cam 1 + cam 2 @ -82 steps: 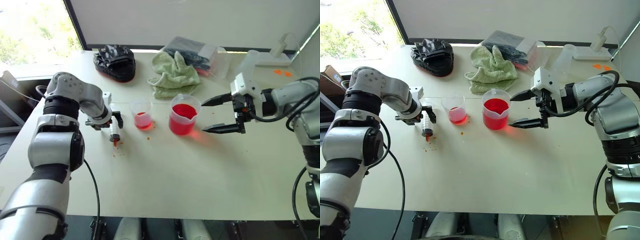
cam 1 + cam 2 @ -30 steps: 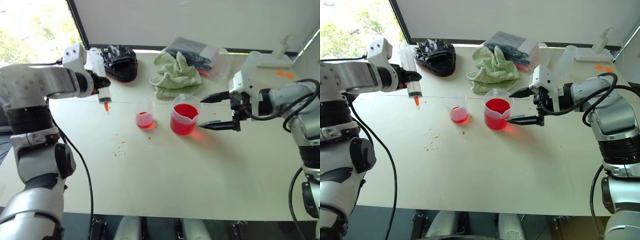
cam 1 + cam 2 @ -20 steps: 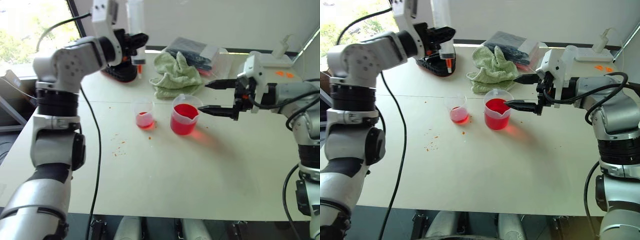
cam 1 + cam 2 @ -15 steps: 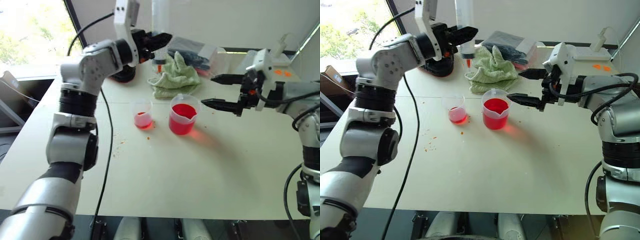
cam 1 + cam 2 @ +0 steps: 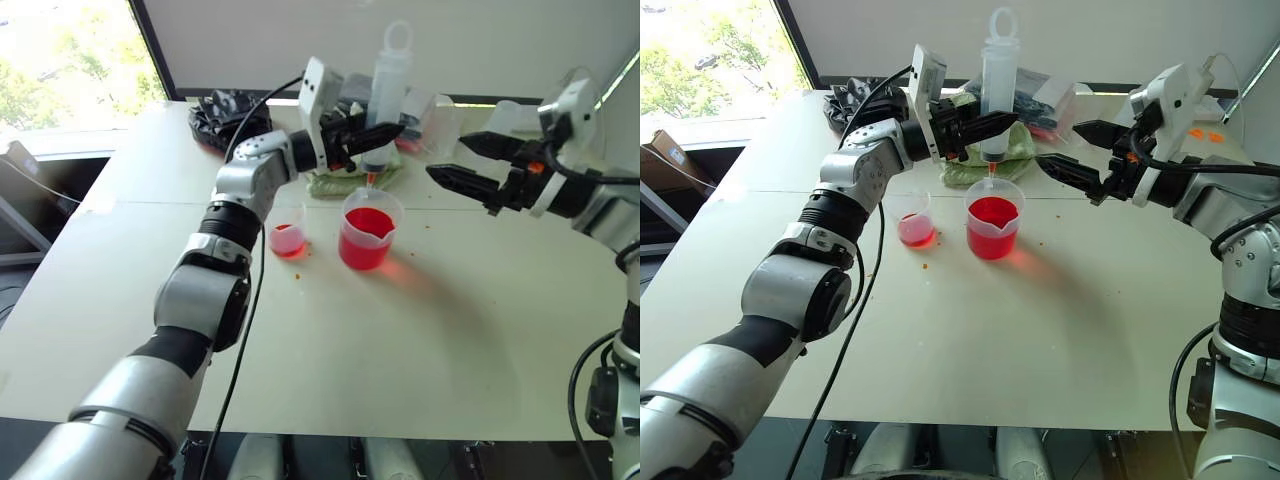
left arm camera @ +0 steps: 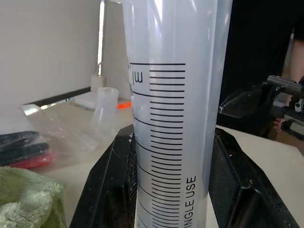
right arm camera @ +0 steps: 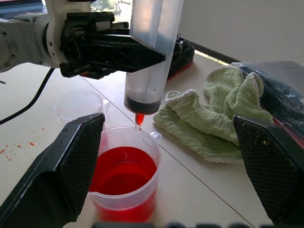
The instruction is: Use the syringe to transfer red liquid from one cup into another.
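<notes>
My left gripper (image 5: 985,128) is shut on the syringe (image 5: 998,85) and holds it upright, ring-ended plunger on top. The syringe's orange tip (image 7: 139,118) hangs just above the rim of the large spouted beaker (image 5: 368,235). Its dark plunger seal sits low in the barrel (image 6: 171,118), which fills the gap between my left fingers (image 6: 107,190). Red liquid (image 7: 121,171) half fills the beaker, and a little lies in the smaller cup (image 5: 286,228) to its left. My right gripper (image 5: 462,162) hovers open to the right of the syringe, above the table, holding nothing.
A green towel (image 7: 213,118) lies just behind the beaker. Further back are a black padded mitt (image 5: 225,110) and a plastic bag of dark items (image 5: 1045,90). A white power strip (image 5: 1195,100) sits at the back right. Red drips (image 5: 240,288) spot the table left of the cups.
My left arm has swung the syringe to the right, from the table's left side to above the beaker. My right gripper has risen and drawn right, staying open.
</notes>
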Robot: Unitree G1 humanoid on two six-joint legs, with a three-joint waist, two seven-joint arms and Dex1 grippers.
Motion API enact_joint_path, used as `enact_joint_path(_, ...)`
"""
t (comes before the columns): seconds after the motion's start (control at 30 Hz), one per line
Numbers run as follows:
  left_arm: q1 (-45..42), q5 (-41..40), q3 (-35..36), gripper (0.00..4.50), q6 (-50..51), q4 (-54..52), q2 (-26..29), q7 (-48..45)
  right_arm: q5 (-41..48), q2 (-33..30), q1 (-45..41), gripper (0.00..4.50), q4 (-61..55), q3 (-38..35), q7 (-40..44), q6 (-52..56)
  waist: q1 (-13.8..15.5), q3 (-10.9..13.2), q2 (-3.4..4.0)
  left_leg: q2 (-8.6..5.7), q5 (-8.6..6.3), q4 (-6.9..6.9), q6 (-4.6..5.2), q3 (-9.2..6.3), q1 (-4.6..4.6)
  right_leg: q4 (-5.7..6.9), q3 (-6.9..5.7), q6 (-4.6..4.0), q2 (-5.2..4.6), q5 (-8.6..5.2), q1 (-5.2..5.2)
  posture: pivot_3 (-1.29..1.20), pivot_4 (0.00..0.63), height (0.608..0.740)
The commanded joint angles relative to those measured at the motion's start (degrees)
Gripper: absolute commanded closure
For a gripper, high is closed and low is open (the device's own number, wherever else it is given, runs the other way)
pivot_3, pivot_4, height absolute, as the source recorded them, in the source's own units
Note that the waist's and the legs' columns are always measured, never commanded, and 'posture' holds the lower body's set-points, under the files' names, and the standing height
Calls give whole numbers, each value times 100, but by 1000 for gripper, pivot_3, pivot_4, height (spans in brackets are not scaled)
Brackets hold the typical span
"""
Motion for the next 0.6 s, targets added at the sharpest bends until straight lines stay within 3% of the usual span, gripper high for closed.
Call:
enact_joint_path(0.03,77,102,81,3109,-320,-175,-135,-244,222,34,-432,0,-54,-235,-404,186,1,0,0,0,0,0,0,0,0,0,0,0,0,0,0,0,150,711)
enact_joint_path(0.6,874,497,-23,3109,-512,-747,-305,-433,357,917,-1742,0,509,-66,-1890,866,9,-1,1,2,0,-4,0,0,-1,1,1,0,0,0,0,0,150,711)
